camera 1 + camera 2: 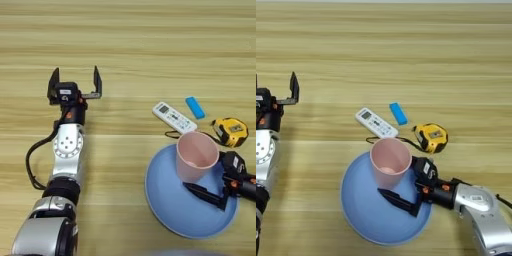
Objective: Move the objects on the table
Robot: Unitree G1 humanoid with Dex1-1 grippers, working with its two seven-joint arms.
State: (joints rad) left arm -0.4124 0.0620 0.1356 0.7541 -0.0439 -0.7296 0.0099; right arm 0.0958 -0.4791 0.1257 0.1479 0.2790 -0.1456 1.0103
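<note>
Pale pink plastic, the cup (390, 162) stands upright on the far part of my light-blue plate (363, 215), mouth up. My right pincer (406, 187) reaches in from the right at the cup's base — one black finger (398, 201) lies low across the plate on the near side, the other sits behind the cup's right wall, so the fingers are spread around the cup; I cannot tell whether they press on it. Beyond the plate the white remote (376, 123) lies on the bench (406, 50), angled, with the small blue block (398, 113) just beside its far right and the yellow tape measure (431, 137) near the plate's far-right rim. My left pincer (75, 85) is well off to the left — fingers wide apart, holding nothing.
</note>
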